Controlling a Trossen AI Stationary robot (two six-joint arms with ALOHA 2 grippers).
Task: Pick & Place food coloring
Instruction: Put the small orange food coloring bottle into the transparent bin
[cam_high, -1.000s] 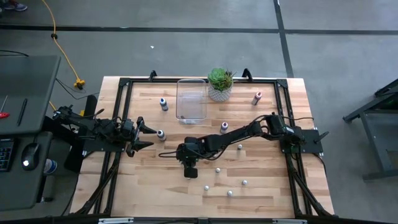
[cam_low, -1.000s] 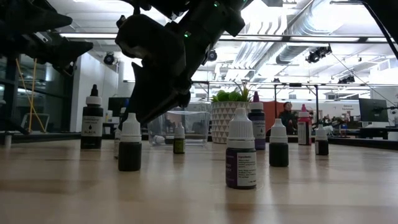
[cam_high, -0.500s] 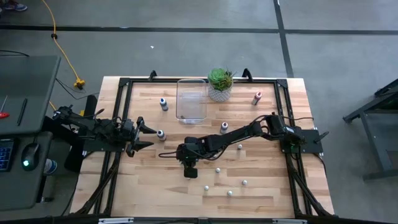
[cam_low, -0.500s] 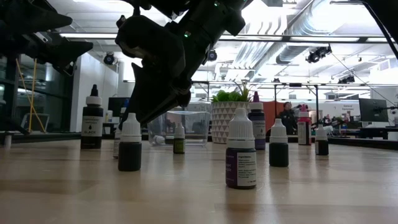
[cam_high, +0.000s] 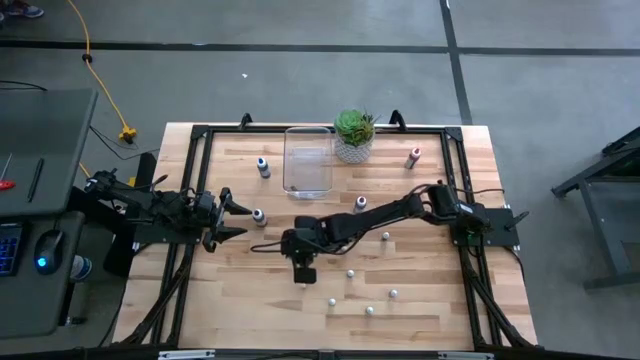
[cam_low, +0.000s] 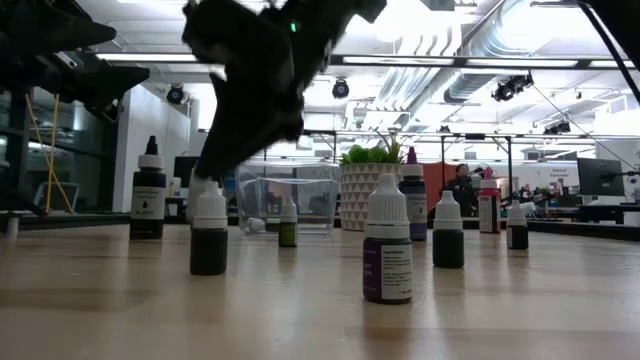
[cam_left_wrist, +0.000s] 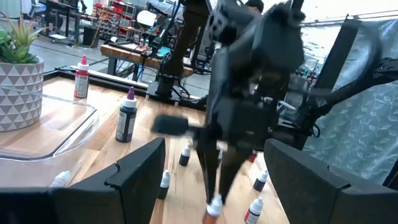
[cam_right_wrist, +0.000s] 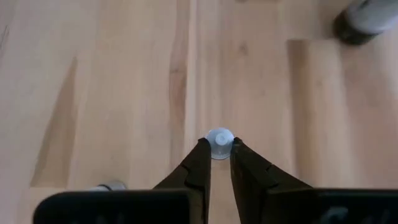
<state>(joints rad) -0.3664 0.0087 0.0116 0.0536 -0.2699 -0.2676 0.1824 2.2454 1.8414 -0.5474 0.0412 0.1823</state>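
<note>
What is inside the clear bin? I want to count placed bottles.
A small white-capped bottle lies in the bin. The low view shows something small and pale at its base.

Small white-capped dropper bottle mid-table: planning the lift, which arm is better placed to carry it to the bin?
Right. The right gripper already closes around the white-capped bottle; the left gripper waits open at the table's left.

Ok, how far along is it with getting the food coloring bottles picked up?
Early on. Done: little that I can see; the clear bin looks almost empty. In hand: the right tool is pinched on a white-capped bottle mid-table. Left: many bottles stand scattered over the table, such as the red bottle. The left tool waits open at its side.
</note>
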